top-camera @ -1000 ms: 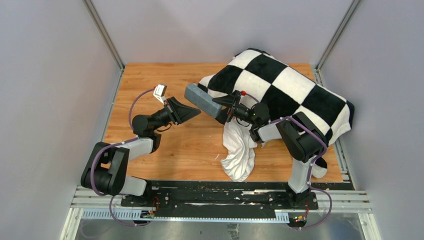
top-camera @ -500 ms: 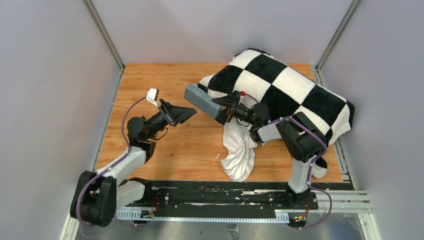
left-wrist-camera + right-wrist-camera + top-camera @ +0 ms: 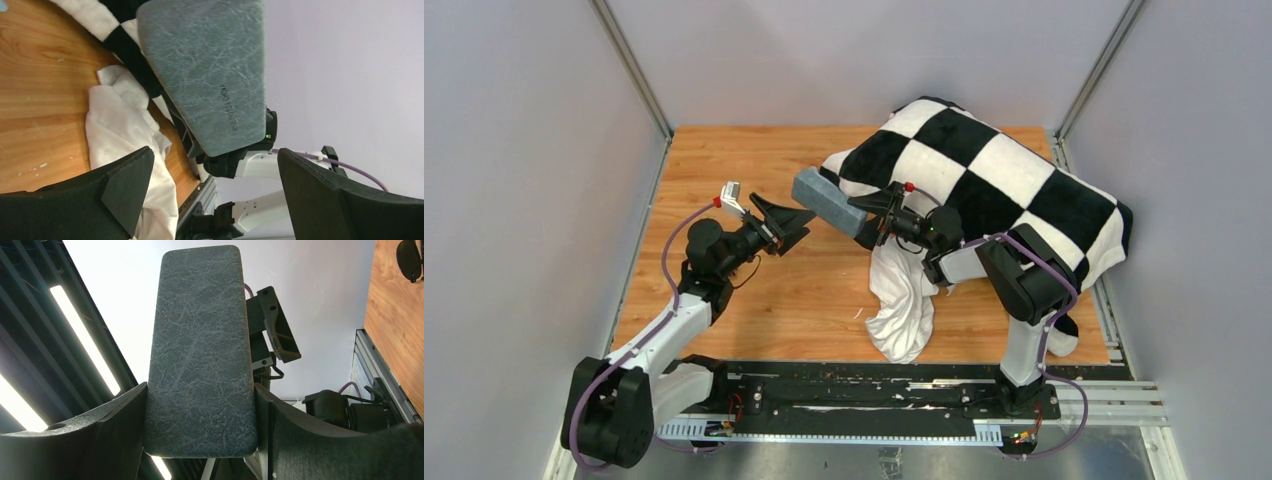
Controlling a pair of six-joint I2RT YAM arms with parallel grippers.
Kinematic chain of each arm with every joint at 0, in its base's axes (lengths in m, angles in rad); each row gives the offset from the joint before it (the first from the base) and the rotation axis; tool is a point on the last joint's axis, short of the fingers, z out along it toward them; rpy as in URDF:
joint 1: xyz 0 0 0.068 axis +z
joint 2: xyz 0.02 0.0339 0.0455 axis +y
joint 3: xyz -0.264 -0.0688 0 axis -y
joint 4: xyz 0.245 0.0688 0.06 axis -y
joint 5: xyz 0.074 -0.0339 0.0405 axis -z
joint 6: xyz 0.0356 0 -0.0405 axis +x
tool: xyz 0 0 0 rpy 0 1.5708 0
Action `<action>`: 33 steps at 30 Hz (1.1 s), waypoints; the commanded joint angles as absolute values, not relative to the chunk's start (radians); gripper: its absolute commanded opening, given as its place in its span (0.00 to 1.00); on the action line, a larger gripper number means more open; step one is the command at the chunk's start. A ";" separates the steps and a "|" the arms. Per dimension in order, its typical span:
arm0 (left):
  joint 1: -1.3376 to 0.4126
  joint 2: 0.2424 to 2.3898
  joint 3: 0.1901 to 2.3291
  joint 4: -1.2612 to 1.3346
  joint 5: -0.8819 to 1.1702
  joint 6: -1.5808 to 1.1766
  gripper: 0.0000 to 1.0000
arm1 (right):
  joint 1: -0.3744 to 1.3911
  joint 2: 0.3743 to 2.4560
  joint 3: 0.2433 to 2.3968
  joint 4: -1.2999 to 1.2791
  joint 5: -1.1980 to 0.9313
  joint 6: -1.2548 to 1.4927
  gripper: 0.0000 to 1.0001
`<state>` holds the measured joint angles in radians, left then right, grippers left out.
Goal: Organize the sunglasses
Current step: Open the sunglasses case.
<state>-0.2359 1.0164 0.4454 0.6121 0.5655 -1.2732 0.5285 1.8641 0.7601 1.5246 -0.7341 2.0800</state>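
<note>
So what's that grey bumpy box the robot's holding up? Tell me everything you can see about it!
It's a grey-blue hard case, long and flat with rounded corners, covered in crackled, leather-looking skin, with tiny stamped letters on one face. It looks shut. The right gripper pinches one end, holding it above the wooden table, sticking out toward the open left gripper, which isn't touching it.

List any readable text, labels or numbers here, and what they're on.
On the grey case: one embossed line of small capitals, running sideways in the left wrist view; too faint to read reliably.
Nothing else in view carries text.
</note>
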 commanded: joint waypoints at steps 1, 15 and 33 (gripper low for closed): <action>-0.240 1.029 0.487 0.578 0.515 -1.296 1.00 | 0.545 1.855 0.776 1.541 -0.754 2.065 0.00; -0.265 1.093 0.518 0.577 0.429 -1.366 1.00 | 0.578 1.883 0.814 1.531 -0.770 2.042 0.00; -0.265 1.093 0.479 0.577 0.354 -1.424 0.88 | 0.609 1.915 0.819 1.534 -0.767 2.033 0.00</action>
<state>-0.2588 1.1057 0.4892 0.5652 0.3794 -1.4082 0.5903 1.9274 0.8074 1.4940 -0.7586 2.0518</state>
